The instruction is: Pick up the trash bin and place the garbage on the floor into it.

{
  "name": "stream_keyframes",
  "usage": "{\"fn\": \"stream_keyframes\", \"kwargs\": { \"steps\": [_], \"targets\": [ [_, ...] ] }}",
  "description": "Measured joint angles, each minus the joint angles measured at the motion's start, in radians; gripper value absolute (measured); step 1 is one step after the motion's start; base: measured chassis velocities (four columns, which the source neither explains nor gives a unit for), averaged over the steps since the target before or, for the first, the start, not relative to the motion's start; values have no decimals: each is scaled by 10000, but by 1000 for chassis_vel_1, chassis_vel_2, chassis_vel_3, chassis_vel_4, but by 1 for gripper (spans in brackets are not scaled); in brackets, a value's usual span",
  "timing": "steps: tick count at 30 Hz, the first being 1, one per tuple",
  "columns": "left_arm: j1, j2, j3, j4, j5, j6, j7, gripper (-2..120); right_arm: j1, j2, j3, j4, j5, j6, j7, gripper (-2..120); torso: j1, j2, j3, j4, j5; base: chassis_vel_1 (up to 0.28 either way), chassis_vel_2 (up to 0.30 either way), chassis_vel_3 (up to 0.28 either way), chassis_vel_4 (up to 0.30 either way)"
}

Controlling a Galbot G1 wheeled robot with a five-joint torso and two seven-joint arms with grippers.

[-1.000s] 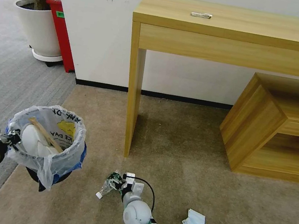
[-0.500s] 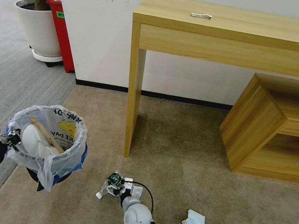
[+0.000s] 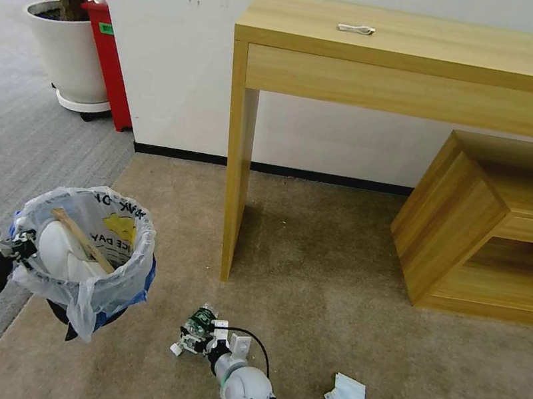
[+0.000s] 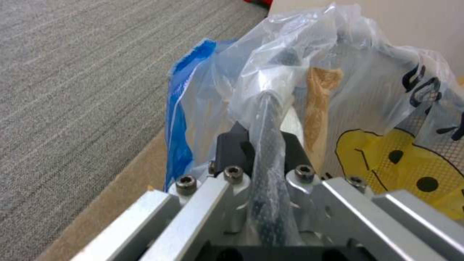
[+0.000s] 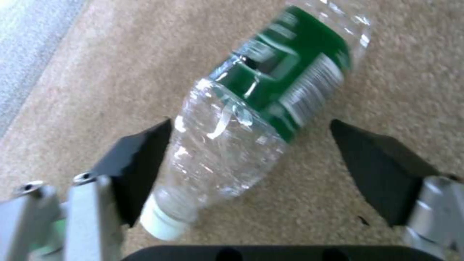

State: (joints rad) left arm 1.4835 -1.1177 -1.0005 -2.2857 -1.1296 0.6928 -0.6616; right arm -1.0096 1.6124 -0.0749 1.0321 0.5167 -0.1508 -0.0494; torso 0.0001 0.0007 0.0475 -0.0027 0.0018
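Your right gripper point(image 5: 249, 163) gapes wide around the plastic bottle point(image 5: 261, 119) at lower centre; your left gripper point(image 4: 263, 145) pinches the trash bin point(image 3: 86, 252) rim, lower left

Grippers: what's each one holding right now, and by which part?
Left gripper is shut on the trash bin, pinching its bag-covered rim. Right gripper holds nothing: it is open astride the plastic bottle lying on the floor.

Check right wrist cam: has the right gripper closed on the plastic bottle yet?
No: the right gripper is open, its black fingers straddling the plastic bottle, which lies on the floor.
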Motion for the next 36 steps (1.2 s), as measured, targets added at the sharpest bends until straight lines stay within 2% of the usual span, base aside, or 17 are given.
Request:
{"fn": "stream_keyframes", "kwargs": {
  "steps": [2, 3, 6, 7, 9, 11, 13, 15, 18, 22, 26, 31, 36],
  "targets": [
    [-8, -9, 27, -3, 2, -4, 0, 2, 49, 0, 35, -110, -16, 13, -43, 72, 1, -2, 2, 1, -5, 0, 0, 0, 0],
    [-8, -9, 27, -3, 2, -4, 0, 2, 49, 0, 35, -110, -16, 13, -43, 72, 1, -2, 2, 1, -5, 0, 0, 0, 0],
    [-15, -21, 44, -3, 16, -11, -3, 2, 92, -1, 69, -158, -21, 76, -113, 59, 1, -6, 3, 7, -6, 0, 0, 0, 0],
    [-15, -21, 44, -3, 16, -11, -3, 2, 92, -1, 69, -158, -21, 76, -113, 59, 1, -6, 3, 7, -6, 0, 0, 0, 0],
    [-16, -26, 49, -2, 23, -19, -6, 2, 97, -7, 81, -121, -13, 121, -169, 47, 1, -9, 6, 9, -6, 0, 0, 0, 0],
    [-17, -27, 51, -3, 23, -20, -5, 2, 95, -12, 81, -86, -11, 139, -188, 44, 1, -9, 6, 8, -8, 0, 0, 0, 0],
    [-31, -27, 53, -2, 23, -22, -5, 2, 94, -15, 79, -33, -9, 165, -205, 31, 1, -9, 6, 8, -10, 0, 0, 0, 0],
    [-36, -28, 55, -2, 24, -23, -5, 2, 95, -17, 79, -29, -7, 177, -218, 28, 1, -9, 6, 9, -11, 0, 0, 0, 0],
    [-45, -30, 79, 1, 25, -29, -5, 2, 132, -17, 103, -43, 20, 223, -234, 15, 0, -9, 7, 11, -10, 0, 0, 0, 0],
    [-45, -32, 87, 19, 28, -37, -5, 2, 146, -21, 98, 58, 103, 221, -233, 6, 0, -10, 7, 12, -11, 0, 0, 0, 0],
    [-64, -18, 85, 54, 29, -46, -2, 2, 165, -25, 108, 230, 130, 220, -229, 0, 1, -10, 5, 10, -16, 0, 0, 0, 0],
    [-87, -6, 123, 72, 25, -52, 1, 2, 144, -29, 103, 497, 139, 249, -228, 0, 1, -10, 4, 9, -16, 0, 0, 0, 0],
    [-93, 76, 364, 82, -41, -54, 4, 2, -47, -299, 26, 1882, 172, 296, -231, 0, 1, -9, 3, 12, -13, 0, 0, 0, 0]
  ]
}}
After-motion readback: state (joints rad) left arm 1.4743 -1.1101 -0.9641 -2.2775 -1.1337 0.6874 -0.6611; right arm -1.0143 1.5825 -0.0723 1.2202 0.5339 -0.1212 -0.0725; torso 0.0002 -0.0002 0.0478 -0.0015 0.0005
